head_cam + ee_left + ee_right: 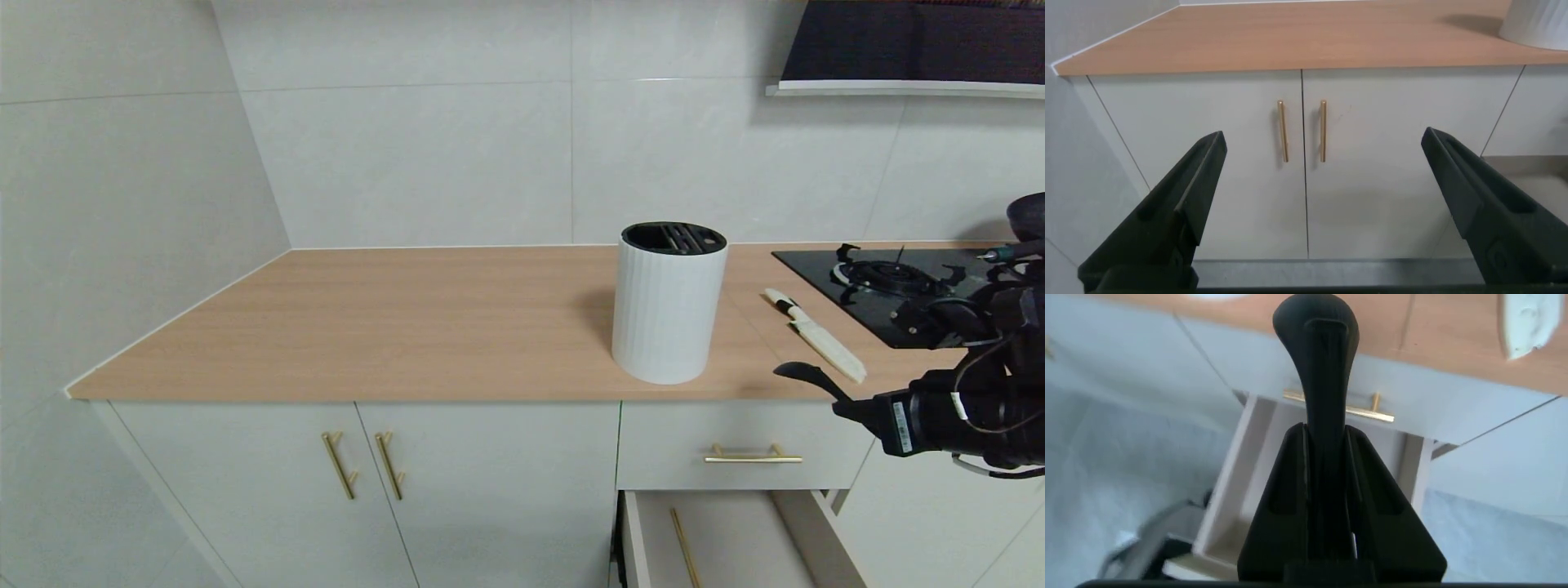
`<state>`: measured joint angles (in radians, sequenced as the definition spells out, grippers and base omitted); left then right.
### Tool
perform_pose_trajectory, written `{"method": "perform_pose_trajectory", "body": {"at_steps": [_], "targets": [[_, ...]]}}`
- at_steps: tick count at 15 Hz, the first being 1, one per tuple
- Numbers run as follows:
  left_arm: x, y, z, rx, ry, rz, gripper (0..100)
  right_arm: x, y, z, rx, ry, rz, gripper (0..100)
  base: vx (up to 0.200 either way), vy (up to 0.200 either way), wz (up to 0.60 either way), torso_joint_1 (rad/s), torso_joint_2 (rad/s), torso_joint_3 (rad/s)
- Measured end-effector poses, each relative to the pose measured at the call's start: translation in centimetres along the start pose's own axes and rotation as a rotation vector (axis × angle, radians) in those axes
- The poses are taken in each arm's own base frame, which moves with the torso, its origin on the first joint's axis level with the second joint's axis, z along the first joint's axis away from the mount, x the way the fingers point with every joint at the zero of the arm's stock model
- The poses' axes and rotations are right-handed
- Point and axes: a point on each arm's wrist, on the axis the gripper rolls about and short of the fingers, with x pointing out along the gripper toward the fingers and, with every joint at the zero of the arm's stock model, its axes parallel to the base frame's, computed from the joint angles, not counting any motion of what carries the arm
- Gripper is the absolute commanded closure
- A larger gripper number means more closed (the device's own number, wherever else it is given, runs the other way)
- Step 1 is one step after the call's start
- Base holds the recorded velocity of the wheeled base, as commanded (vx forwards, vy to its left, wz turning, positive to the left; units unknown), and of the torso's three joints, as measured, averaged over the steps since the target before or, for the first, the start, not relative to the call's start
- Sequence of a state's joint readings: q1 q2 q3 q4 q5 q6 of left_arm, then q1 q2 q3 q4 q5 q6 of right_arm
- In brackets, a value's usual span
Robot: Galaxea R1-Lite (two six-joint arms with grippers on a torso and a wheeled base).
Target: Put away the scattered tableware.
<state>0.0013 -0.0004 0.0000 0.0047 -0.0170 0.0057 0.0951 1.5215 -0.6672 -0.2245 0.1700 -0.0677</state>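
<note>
Right of centre in the head view, upright on the wooden counter point(392, 327): a white ribbed holder point(668, 318), black slotted insert at its mouth, insides too dark to read. Further right, flat on the counter between holder and black stove point(886, 286): a knife point(816, 336), pale handle towards the wall, pale blade towards the front edge, well apart from the holder. At the right edge, the right claw point(796, 374), low before the counter's front, just under the knife's tip in the frame; from its own wrist camera, closed on a long black object. Bottom right, beneath a closed drawer point(669, 445): an open drawer point(735, 531), pale floor, one thin gold bar lengthwise inside, nature unclear. Left wrist view: left claw point(1323, 143) spread wide apart, facing two cabinet doors point(1208, 163), holder's base in the upper right corner.
</note>
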Motion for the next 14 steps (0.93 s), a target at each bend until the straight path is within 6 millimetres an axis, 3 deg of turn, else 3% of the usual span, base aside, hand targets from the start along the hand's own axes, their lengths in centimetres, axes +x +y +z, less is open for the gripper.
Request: {"method": "perform_pose_trajectory", "body": {"at_steps": [14], "targets": [[0.0,0.0,0.0,0.0,0.0,0.0,0,0.87,0.81,-0.9,-0.016,0.05,0.032,100,0.0,0.0,0.0,-0.18,0.45,0.264]]}}
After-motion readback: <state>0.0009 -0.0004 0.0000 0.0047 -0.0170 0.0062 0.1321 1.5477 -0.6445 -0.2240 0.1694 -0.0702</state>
